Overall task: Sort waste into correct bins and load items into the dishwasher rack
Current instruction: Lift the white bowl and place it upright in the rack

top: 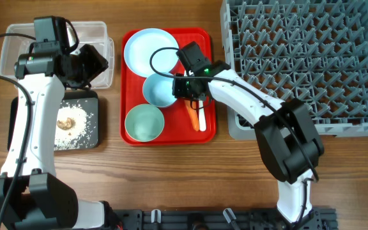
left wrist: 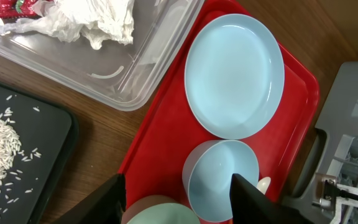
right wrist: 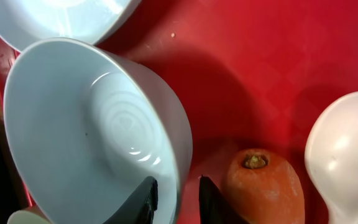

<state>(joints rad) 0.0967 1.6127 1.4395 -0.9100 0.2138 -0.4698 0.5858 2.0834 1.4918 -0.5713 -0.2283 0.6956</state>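
On the red tray (top: 206,131), right claw (right wrist: 174,198) straddles bowl (right wrist: 86,130) rim beside carrot (right wrist: 263,183)

L arm (top: 27,115) raised, fingers (left wrist: 114,199) apart; R fingers (right wrist: 146,199) near closed.

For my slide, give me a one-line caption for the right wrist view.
Right gripper straddling the rim of a pale blue bowl on the red tray, beside the carrot and white spoon.

No legible txt, labels or nos. on anything in any view.
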